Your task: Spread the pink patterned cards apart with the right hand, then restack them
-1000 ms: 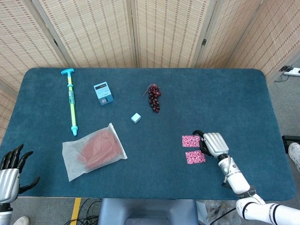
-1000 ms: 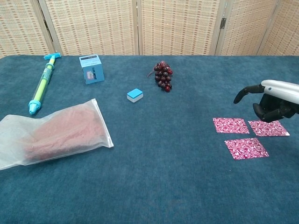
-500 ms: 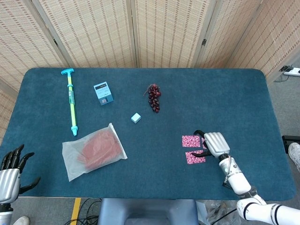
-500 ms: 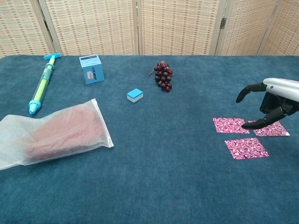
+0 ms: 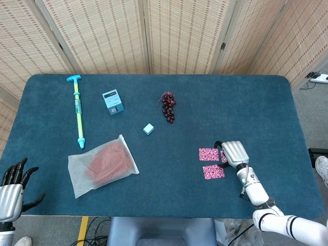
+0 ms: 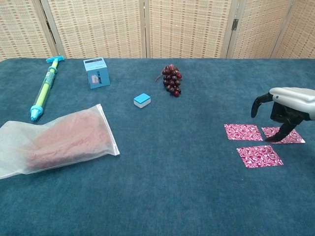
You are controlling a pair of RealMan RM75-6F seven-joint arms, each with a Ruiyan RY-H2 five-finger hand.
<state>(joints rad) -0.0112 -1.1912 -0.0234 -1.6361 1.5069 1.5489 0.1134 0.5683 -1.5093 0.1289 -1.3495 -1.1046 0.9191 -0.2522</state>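
Near the table's point(image 6: 157, 196) front right corner we see three pink patterned cards point(image 6: 259, 156) lying apart, evidently spread for restacking; our right hand point(image 6: 288, 105), fingers parted and holding nothing, touches the rightmost card point(image 6: 290, 136).

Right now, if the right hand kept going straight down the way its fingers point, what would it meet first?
Probably the rightmost pink card: the right hand hangs over it, a fingertip at its edge, though contact is unclear.
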